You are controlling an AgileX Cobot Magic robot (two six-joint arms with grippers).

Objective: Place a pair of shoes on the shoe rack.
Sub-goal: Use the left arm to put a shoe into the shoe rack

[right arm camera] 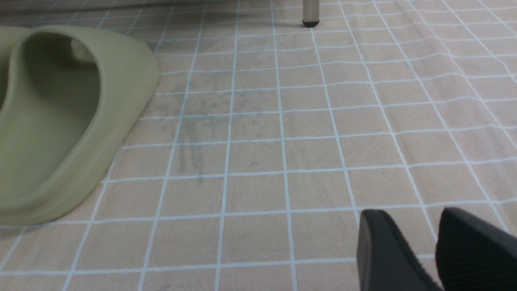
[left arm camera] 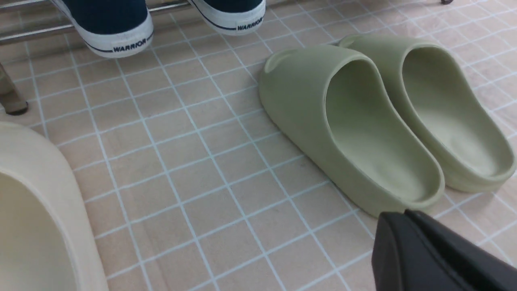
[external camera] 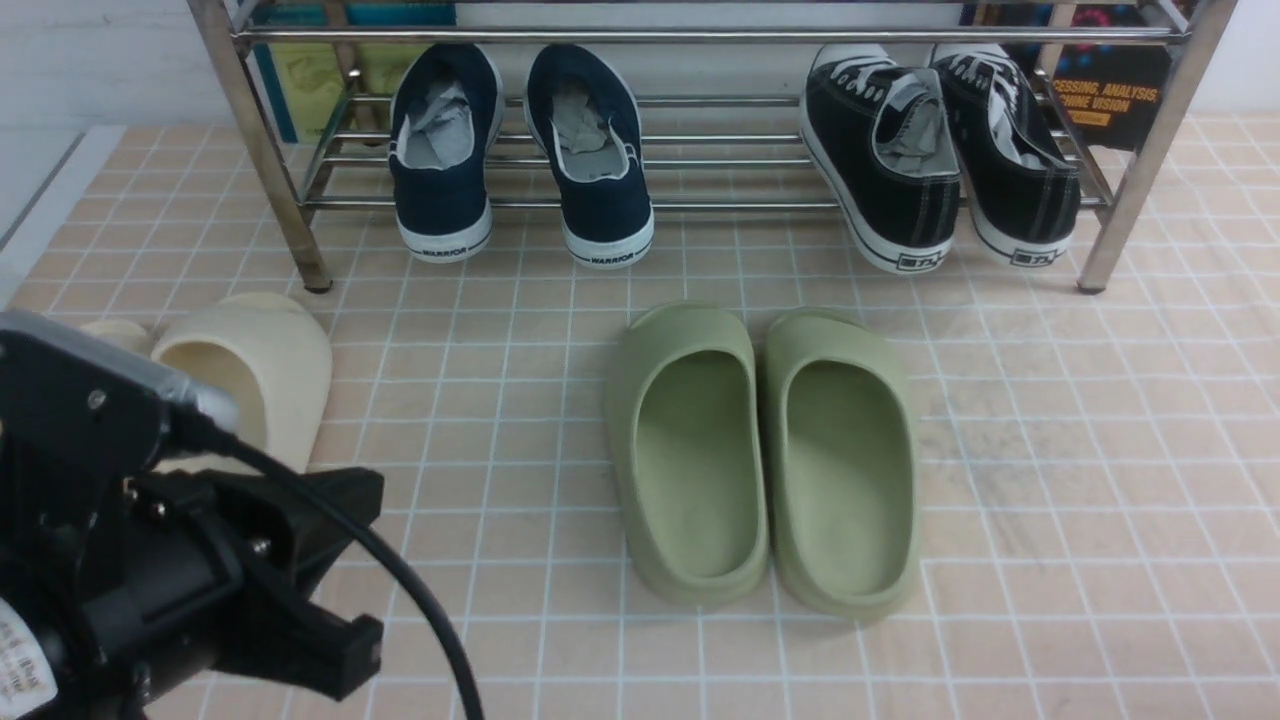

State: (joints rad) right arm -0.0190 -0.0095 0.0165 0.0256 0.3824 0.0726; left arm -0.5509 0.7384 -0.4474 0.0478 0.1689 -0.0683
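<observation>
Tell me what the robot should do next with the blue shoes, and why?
Probably just pull the left end effector back: both navy WARRIOR sneakers already sit side by side on the chrome shoe rack, and it is shut on nothing.

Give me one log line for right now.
pair of shoes: on shoe rack | left gripper: shut, empty | right gripper: open, empty | green clogs: on floor

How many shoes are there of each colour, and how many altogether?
Navy shoes: 2
Black sneakers: 2
Green clogs: 2
Cream clogs: 2 (one mostly hidden)
Total: 8
</observation>
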